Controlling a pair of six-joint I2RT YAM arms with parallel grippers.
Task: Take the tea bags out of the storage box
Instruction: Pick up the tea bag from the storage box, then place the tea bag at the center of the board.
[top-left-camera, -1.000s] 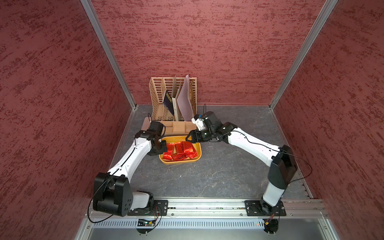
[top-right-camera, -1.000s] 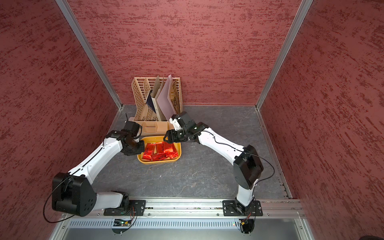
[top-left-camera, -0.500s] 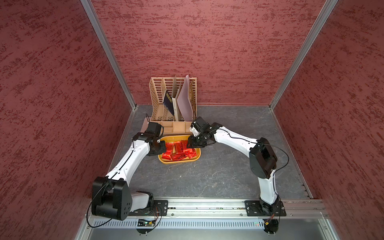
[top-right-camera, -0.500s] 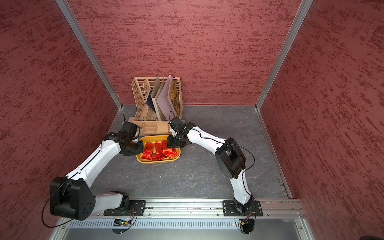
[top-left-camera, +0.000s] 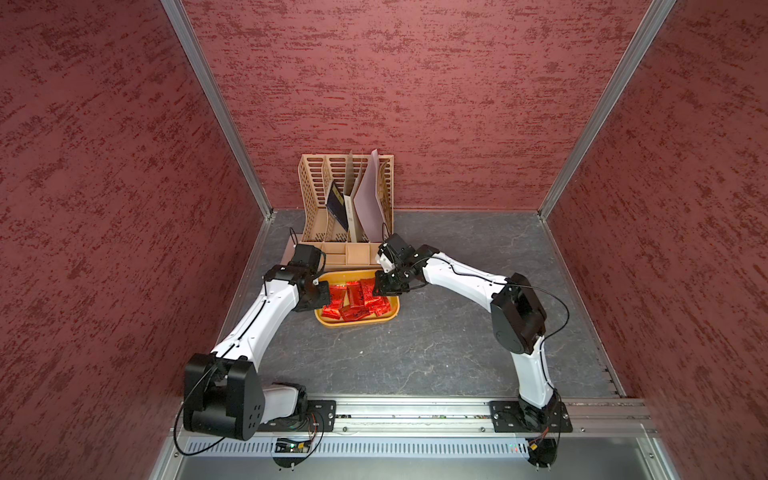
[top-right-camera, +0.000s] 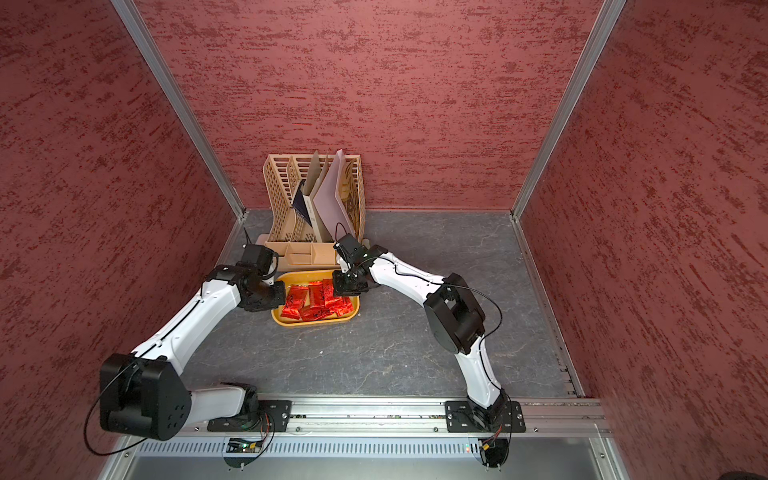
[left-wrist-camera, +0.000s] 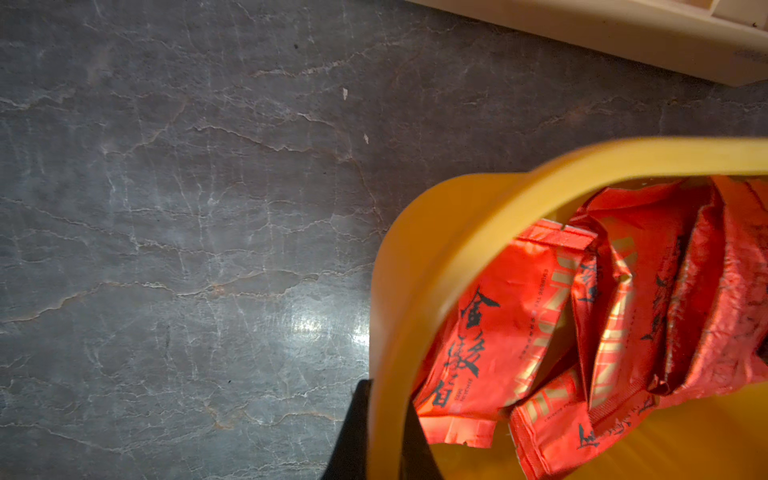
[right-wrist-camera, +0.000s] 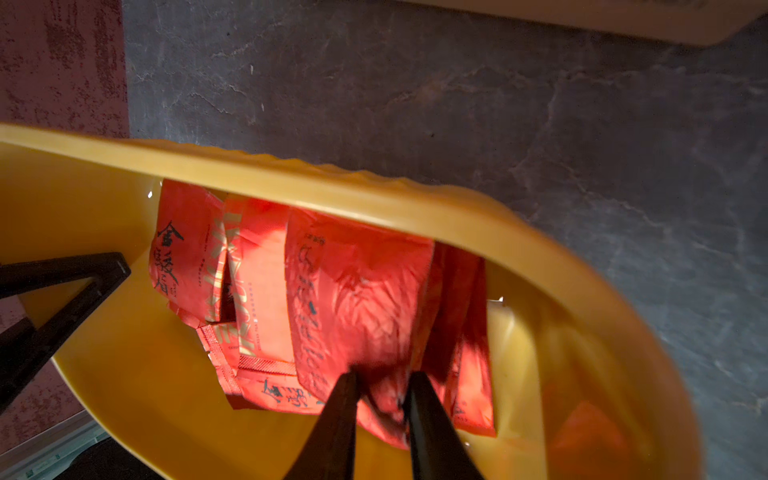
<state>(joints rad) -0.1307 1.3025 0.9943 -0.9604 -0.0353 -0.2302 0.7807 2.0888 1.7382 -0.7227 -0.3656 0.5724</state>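
A shallow mustard-yellow plastic storage box (top-left-camera: 357, 323) (top-right-camera: 311, 323) with rounded corners sits on the dark grey, stone-patterned bench (top-left-camera: 415, 353), and every place here is given from that box. Inside it lie the shiny red foil tea bags (top-left-camera: 353, 297) (top-right-camera: 316, 301) with dark print, overlapping in a loose heap that covers most of the floor of the box; none lies on the bench outside it. The left jaws are pressed together on the wall of the box at its left short end: in the left wrist view one black finger (left-wrist-camera: 353, 436) stands outside the yellow rim (left-wrist-camera: 457, 216) and its partner stands inside, beside the nearest sachets (left-wrist-camera: 498, 332). The right jaws reach down into the right rear part of the box, and in the right wrist view their two black fingertips (right-wrist-camera: 340, 415) stand close together with the crumpled edge of one tea bag (right-wrist-camera: 357, 291) pinched between them, though that sachet is blurred. Just behind the box stands a tall tan slotted desk organizer (top-left-camera: 316, 187) (top-right-camera: 278, 187) with upright dividers, holding a dark blue booklet (top-left-camera: 337, 205) and a pale lilac sheet (top-left-camera: 368, 199) that lean to one side.
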